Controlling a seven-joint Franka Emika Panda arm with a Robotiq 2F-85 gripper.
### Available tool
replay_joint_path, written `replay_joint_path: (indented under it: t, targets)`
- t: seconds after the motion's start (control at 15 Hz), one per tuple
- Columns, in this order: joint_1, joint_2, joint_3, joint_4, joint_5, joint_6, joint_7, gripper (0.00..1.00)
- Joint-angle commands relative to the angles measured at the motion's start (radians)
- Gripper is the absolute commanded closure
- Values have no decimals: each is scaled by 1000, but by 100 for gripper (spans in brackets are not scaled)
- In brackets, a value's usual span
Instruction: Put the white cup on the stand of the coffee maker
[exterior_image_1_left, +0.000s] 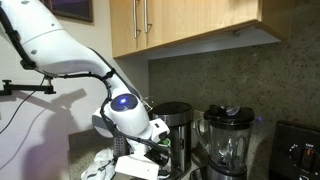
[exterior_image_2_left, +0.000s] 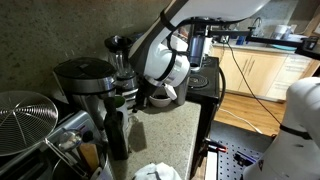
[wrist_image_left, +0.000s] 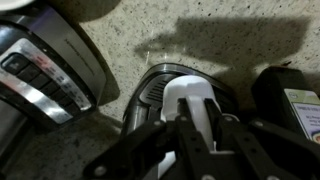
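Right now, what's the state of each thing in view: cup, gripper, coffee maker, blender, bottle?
white cup: held in the gripper, over the stand; can't tell if it's touching down.
gripper: shut on the white cup.
coffee maker: upright, lid down.
blender: upright on its base, lid on.
dark bottle: upright beside the coffee maker.

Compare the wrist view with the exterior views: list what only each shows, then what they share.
Wrist view only: the button panel on the coffee maker, and a dark shadow on the speckled counter. Exterior views only: the white arm, wooden cabinets, a blender and a wire strainer. Shared: the hand closed on the white cup, beside the coffee maker.
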Motion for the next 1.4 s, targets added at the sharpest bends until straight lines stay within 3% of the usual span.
replay_joint_path:
  t: [0.0,0.67,0.73,0.87,1.27,1.33]
  targets:
    - [8,21,9,42,27,38,0,90]
    - [13,66,8,87,24,29,8,88]
    - [13,67,8,87,24,28,7,55]
    - [13,68,7,87,20,28,10,48]
    - [16,65,-2,78,-28,18,48,3]
    - [19,65,-7,70,-64,16,72,0]
